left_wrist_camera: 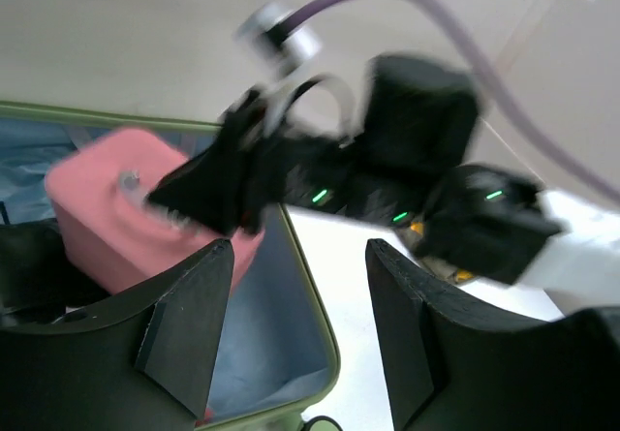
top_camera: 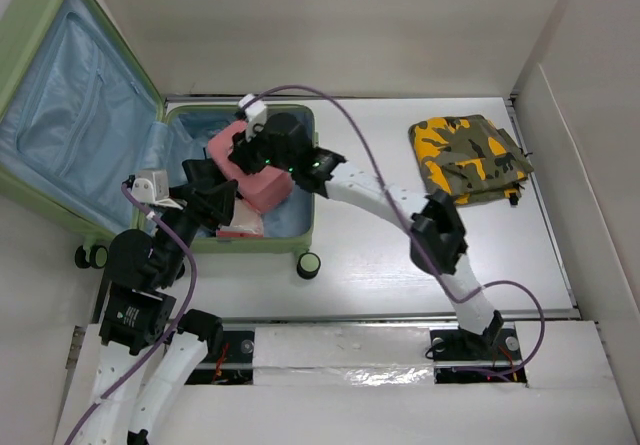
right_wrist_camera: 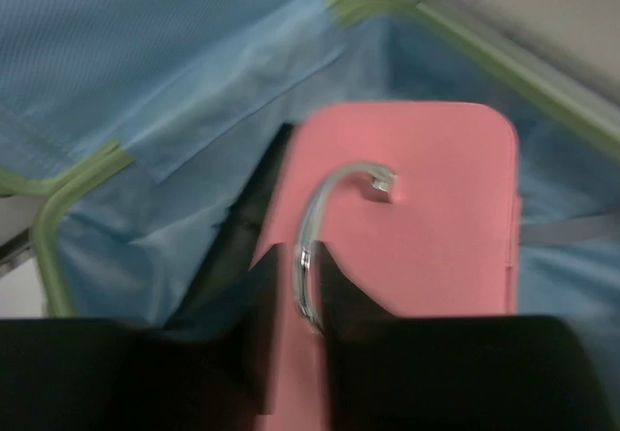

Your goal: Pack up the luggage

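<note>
The luggage [top_camera: 70,125] lies open at the counter's [top_camera: 380,275] left edge, its lid thrown back past the far-left corner. A pink case [right_wrist_camera: 436,208] sits in its base. The right claw [right_wrist_camera: 300,253] straddles the case's metal handle [right_wrist_camera: 329,184], fingers close on either side; I cannot tell whether they pinch it. The left claw [left_wrist_camera: 300,257] hangs open and empty near the luggage's near rim. A folded camouflage cloth [top_camera: 468,155] lies by the far-right corner.
</note>
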`<control>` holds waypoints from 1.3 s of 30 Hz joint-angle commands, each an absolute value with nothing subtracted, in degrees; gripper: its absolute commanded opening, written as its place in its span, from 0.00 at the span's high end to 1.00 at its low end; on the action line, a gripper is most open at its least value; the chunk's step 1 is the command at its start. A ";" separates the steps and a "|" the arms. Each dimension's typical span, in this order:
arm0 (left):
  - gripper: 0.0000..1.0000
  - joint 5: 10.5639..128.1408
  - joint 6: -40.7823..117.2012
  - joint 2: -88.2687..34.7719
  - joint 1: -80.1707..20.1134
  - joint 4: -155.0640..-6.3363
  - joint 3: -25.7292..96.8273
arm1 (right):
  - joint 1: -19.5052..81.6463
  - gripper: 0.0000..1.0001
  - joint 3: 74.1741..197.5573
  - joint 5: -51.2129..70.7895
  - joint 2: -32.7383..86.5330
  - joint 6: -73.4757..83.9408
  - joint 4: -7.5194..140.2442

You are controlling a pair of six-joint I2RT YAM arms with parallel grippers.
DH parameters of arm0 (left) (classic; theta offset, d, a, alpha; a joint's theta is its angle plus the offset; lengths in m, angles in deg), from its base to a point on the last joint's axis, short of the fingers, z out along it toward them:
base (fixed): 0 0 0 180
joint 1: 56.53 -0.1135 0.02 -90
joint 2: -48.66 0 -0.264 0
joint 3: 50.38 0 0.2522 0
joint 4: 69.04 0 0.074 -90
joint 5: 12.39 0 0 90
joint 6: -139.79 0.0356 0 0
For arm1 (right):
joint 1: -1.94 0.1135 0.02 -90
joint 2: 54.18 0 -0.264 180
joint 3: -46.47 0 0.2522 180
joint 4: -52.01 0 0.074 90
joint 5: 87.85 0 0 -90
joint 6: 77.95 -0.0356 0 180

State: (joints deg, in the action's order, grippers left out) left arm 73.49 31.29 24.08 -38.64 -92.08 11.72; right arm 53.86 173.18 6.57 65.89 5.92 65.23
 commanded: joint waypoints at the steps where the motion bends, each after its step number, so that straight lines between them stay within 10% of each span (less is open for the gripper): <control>1: 0.46 76.20 30.81 25.19 -38.86 -89.83 11.54 | 57.23 0.58 186.40 15.18 73.22 7.66 67.93; 7: 0.46 77.09 30.45 26.42 -38.86 -89.57 11.10 | 54.87 0.24 177.16 18.88 64.24 7.47 64.30; 11: 0.46 76.12 30.54 25.89 -38.86 -89.48 11.28 | 48.37 0.25 158.71 13.23 43.80 8.97 58.84; 14: 0.46 75.60 30.54 26.07 -38.86 -89.48 11.28 | 40.83 0.48 142.54 11.12 34.26 8.00 53.47; 16: 0.46 75.42 30.54 25.98 -38.86 -89.31 11.28 | 37.12 0.92 133.24 2.82 27.49 8.62 54.24; 19: 0.46 74.89 30.54 26.07 -38.86 -89.31 11.28 | 30.44 1.00 127.66 -12.20 26.06 10.46 62.47; 21: 0.46 74.89 30.54 26.07 -38.86 -89.31 11.28 | 25.44 0.91 126.50 -17.34 27.72 10.81 65.58; 23: 0.46 74.71 30.54 25.90 -38.86 -89.13 11.28 | 22.44 0.54 126.41 -20.87 31.93 10.90 70.24; 26: 0.46 74.45 30.54 26.07 -38.86 -89.13 11.19 | 18.39 0.28 129.56 -19.39 39.91 11.34 76.47; 39: 0.46 74.27 30.45 25.89 -38.86 -89.04 11.10 | 11.35 0.18 146.97 -16.74 61.83 13.72 92.40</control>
